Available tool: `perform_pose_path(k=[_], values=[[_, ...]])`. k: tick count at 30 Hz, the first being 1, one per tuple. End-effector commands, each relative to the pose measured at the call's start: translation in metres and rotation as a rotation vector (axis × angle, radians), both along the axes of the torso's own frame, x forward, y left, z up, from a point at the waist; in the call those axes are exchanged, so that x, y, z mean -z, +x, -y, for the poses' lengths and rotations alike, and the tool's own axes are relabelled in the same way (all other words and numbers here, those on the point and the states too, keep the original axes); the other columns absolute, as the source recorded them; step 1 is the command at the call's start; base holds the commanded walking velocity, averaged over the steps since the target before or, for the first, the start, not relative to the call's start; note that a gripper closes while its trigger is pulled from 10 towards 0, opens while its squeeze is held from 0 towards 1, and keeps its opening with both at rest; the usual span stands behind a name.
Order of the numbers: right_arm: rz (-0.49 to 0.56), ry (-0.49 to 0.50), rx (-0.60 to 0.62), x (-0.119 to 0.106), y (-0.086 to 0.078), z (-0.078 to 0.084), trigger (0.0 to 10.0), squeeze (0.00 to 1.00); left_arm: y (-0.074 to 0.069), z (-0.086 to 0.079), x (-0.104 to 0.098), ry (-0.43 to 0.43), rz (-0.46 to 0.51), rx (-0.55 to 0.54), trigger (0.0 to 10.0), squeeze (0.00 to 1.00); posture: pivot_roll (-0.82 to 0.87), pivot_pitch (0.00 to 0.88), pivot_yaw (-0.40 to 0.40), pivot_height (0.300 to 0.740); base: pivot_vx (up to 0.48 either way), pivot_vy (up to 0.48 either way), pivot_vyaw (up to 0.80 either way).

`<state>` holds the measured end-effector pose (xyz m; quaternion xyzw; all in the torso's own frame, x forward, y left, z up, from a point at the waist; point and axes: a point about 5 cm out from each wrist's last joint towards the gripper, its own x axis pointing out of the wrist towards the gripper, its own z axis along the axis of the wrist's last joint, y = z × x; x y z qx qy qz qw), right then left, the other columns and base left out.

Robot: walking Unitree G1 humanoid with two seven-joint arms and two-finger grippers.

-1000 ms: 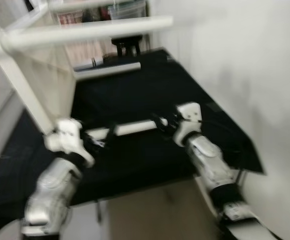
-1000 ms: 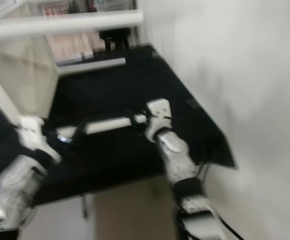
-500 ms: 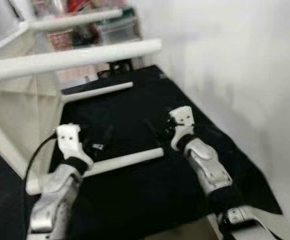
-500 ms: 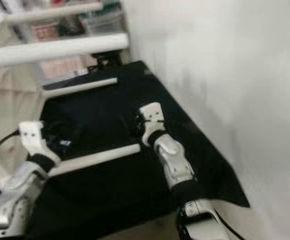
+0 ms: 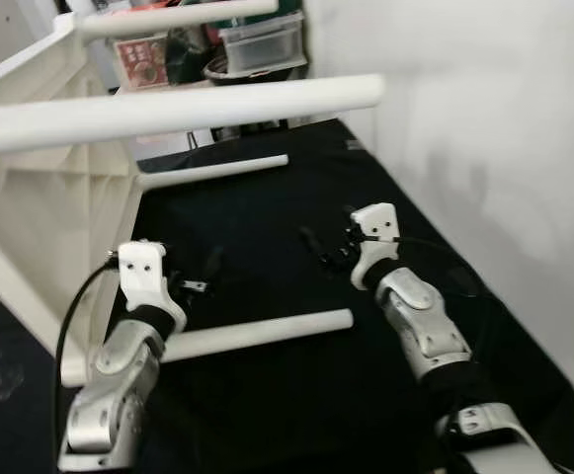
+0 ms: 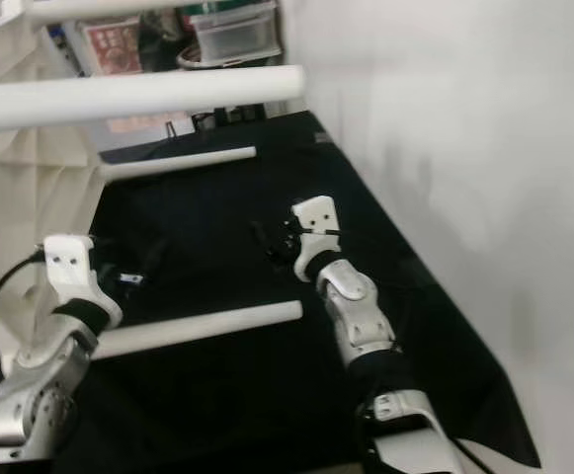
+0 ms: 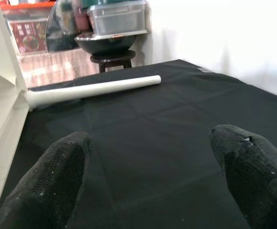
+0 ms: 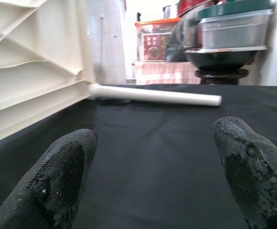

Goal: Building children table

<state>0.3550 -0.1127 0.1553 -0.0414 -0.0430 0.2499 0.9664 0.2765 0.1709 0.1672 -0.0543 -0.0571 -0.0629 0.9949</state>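
Note:
A white children's table (image 5: 40, 217) lies tipped on its side at the left, its round legs pointing right. One leg (image 5: 168, 111) crosses high in front, and another leg (image 5: 212, 173) rests on the black cloth (image 5: 267, 217) further back. The nearest leg (image 5: 257, 334) lies low on the cloth, just nearer to me than both grippers. My left gripper (image 5: 205, 275) hovers open over the cloth with nothing in it. My right gripper (image 5: 326, 247) is open and empty too. In the wrist views, the left gripper (image 7: 157, 176) and the right gripper (image 8: 152, 176) face the far leg (image 7: 95, 88).
A white wall (image 5: 484, 118) runs close along the right of the cloth. Behind the cloth stand a dark bowl on a small stool (image 7: 107, 45), clear plastic boxes (image 5: 262, 44) and shelves with packets (image 5: 143, 59). A tiled wall lies beyond.
A second ago the low white leg lay between my two grippers. Now both are off it and it lies nearer to me. The camera has also shifted.

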Motion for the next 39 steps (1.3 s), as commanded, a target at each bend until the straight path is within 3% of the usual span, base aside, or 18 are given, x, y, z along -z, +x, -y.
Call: perform_pose_path(k=[1,13,18,20,22,26,27,28,29,31,34,39], values=[[-0.010,-0.007,0.009,0.001,0.000,0.003,10.0,0.00,-0.001,0.000,0.001,0.028,-0.010,0.000,10.0,0.00,-0.07,0.000,0.120,0.740,0.000,0.480,0.00],[-0.008,-0.015,0.014,0.000,0.001,0.004,10.0,0.00,0.000,0.007,-0.002,0.016,-0.011,0.013,10.0,0.00,-0.07,0.000,0.118,0.740,0.000,0.023,0.00],[0.005,-0.014,0.021,-0.003,0.001,0.006,10.0,0.00,0.001,0.007,-0.002,0.003,-0.025,-0.042,10.0,0.00,-0.07,0.002,0.118,0.740,0.000,0.000,0.00],[0.028,-0.038,0.025,-0.006,0.002,0.008,10.0,0.00,0.001,0.007,-0.001,-0.007,-0.040,-0.053,10.0,0.00,-0.07,0.002,0.121,0.740,0.000,0.000,0.00],[0.100,-0.127,0.024,-0.016,0.002,0.016,10.0,0.00,0.000,0.009,0.004,-0.043,-0.083,-0.080,10.0,0.00,-0.07,0.002,0.122,0.740,0.000,0.000,0.00],[0.118,-0.150,0.023,-0.019,0.002,0.018,10.0,0.00,0.000,0.009,0.006,-0.052,-0.094,-0.086,10.0,0.00,-0.07,0.002,0.122,0.740,0.000,0.000,0.00],[0.182,-0.175,0.036,-0.036,0.003,0.030,10.0,0.00,-0.003,0.013,0.008,-0.066,-0.111,-0.080,0.0,0.00,-0.09,0.001,0.131,0.740,0.000,0.000,0.00],[0.264,-0.191,0.020,-0.062,0.000,0.043,10.0,0.00,-0.005,0.019,0.010,-0.075,-0.128,-0.061,0.0,0.00,-0.09,0.003,0.133,0.740,0.000,0.000,0.00],[0.264,-0.191,0.020,-0.062,0.000,0.043,10.0,0.00,-0.005,0.019,0.010,-0.075,-0.128,-0.061,0.0,0.00,-0.09,0.003,0.133,0.740,0.000,0.000,0.00],[0.394,-0.238,-0.036,-0.100,-0.013,0.058,10.0,0.00,-0.008,0.030,0.012,-0.061,-0.145,-0.016,0.0,0.00,-0.10,0.001,0.136,0.740,0.000,0.000,0.00],[0.436,-0.277,-0.088,-0.111,-0.021,0.059,10.0,0.00,-0.008,0.034,0.012,-0.031,-0.152,0.003,0.0,0.00,-0.11,0.000,0.138,0.740,0.000,0.000,0.00],[0.460,-0.354,-0.175,-0.109,-0.029,0.046,10.0,0.00,-0.007,0.040,0.012,0.000,-0.151,0.036,0.0,0.00,-0.11,0.000,0.143,0.740,0.000,0.000,0.00]])
